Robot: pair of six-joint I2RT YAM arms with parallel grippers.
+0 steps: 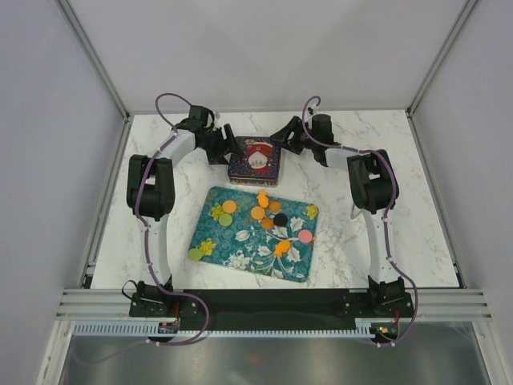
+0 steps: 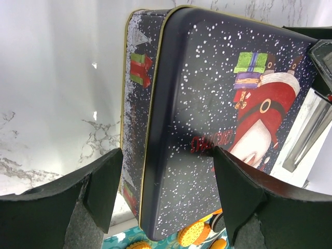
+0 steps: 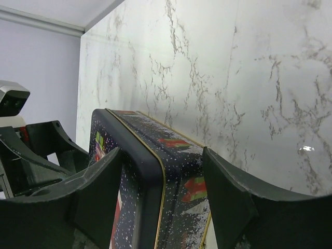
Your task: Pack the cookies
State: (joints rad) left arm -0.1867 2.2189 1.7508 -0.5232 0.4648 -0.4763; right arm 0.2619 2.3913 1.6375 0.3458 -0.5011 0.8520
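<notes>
Left jaws and right jaws, both spread, straddle opposite edges of the tin beside the tray.

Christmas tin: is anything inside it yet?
Cannot tell: the lid is on and covers the inside. The cookies in view all lie on the floral tray beside it.

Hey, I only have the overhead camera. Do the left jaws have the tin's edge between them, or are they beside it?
Observer: Between them. The left wrist camera shows the left jaws open, straddling an edge of the tin.
Operator: Is the lid on?
Observer: Yes. A gold seam shows where the lid overlaps the base.
Operator: And the right jaws?
Observer: Open too in the right wrist camera, astride the opposite edge; contact I can't tell.
</notes>
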